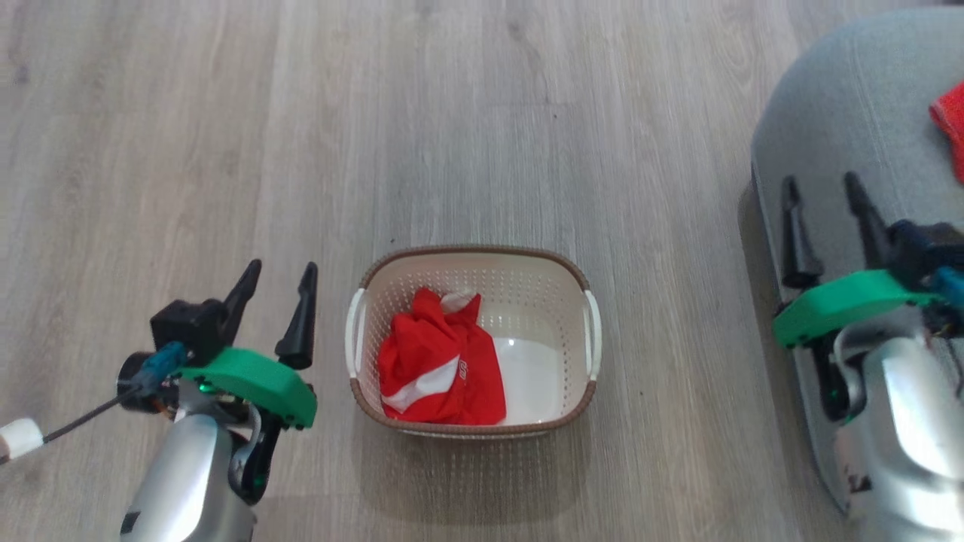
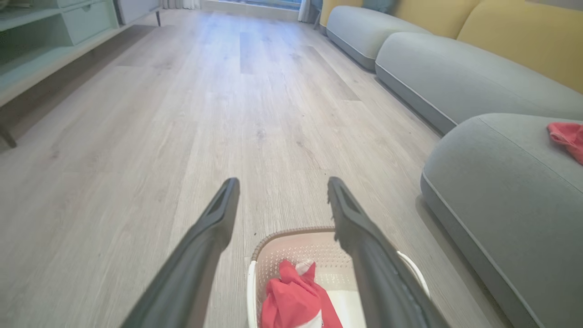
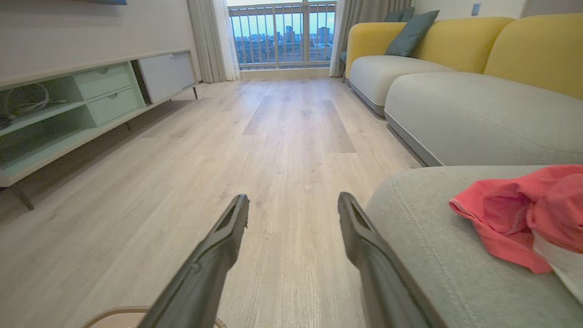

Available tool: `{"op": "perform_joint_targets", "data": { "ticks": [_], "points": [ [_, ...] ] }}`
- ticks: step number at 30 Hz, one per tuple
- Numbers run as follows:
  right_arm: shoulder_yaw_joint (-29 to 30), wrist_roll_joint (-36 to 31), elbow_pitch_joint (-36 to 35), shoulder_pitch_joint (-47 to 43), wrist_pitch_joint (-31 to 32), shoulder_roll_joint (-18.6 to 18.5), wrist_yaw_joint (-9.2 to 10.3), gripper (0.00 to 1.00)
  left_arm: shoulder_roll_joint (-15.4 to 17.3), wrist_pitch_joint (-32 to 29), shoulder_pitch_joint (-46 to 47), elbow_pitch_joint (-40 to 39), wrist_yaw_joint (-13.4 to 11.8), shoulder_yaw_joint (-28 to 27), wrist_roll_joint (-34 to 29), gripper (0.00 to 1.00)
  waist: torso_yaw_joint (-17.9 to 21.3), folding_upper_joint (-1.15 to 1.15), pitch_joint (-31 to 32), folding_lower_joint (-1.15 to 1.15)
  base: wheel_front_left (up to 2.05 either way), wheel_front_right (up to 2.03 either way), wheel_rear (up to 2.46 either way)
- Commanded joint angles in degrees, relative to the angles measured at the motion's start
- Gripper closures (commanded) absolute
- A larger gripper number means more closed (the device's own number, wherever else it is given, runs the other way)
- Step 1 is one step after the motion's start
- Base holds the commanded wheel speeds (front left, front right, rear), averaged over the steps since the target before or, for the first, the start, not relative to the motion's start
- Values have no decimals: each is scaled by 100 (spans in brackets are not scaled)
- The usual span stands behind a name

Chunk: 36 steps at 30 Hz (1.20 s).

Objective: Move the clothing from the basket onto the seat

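The task looked partly done: one bright red fabric garment (image 1: 950,124) lay on the large grey-green upholstered seat (image 1: 843,113), a white-striped red garment (image 1: 440,365) sat crumpled in the cream perforated plastic basket (image 1: 471,251) on the floor, and both arms' jaws stood spread, empty.

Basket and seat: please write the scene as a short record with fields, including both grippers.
basket: on the wooden floor, left of the seat
garment in basket: red with white stripe, bunched at the basket's left side
garment on seat: red, lying on top of it
left gripper: open, empty, left of the basket
right gripper: open, empty, over the seat's edge
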<state>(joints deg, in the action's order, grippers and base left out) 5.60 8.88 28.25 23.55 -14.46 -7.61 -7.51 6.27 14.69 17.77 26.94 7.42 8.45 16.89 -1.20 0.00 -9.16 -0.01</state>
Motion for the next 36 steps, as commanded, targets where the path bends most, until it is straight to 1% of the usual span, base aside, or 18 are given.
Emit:
{"op": "perform_joint_targets", "data": {
  "ticks": [1,8,19,26,36],
  "points": [
    [-209,24,-255,-70,-53,39,2,0,29,30,58,-202,7,-330,-105,0,-97,0,130,1,0,0,0],
    [-357,86,-354,-400,-53,185,2,0,-100,30,-206,-330,7,-764,-403,0,-151,0,420,1,0,0,0],
    [-480,162,-405,-862,-53,258,2,0,-230,30,-649,-619,7,-1137,-709,0,-68,0,839,1,0,0,0],
    [-497,186,-443,-1017,-53,273,2,0,-275,31,-752,-717,7,-1202,-826,0,-43,0,912,1,0,0,0],
    [-497,191,-458,-1136,-53,300,2,0,-308,31,-836,-731,7,-1158,-897,0,-57,0,949,1,0,0,0]
  ]
}}
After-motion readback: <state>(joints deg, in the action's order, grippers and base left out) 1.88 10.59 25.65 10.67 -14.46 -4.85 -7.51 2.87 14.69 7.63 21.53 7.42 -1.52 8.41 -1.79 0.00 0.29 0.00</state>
